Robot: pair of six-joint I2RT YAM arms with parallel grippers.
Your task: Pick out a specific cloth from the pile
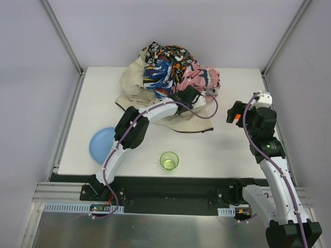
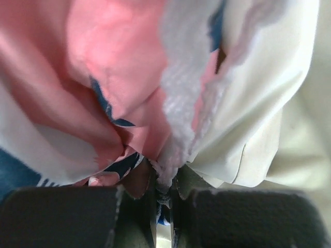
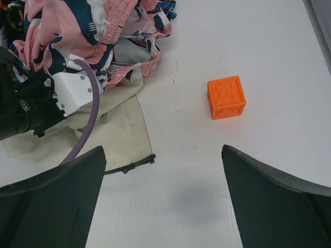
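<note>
Left gripper [image 1: 189, 98] at the near edge of the pile [image 1: 160, 72], upper centre of the top view, jaws pinched narrow on a fold of pink-white cloth [image 2: 124, 67] — right gripper [image 3: 161, 155] spread wide, holding nothing, above the table [image 1: 222, 150] at right, orange cube [image 3: 226, 96] nearby — the teal cloth not discernible in any view.

Pile [image 1: 168, 77] at table's [image 1: 232, 150] far middle, beige sheet [image 1: 130, 82] underneath (edges flat), blue-white cloth [image 1: 156, 74], pink-white cloth [image 1: 199, 77], black-orange cloth [image 1: 173, 53] on top.
</note>
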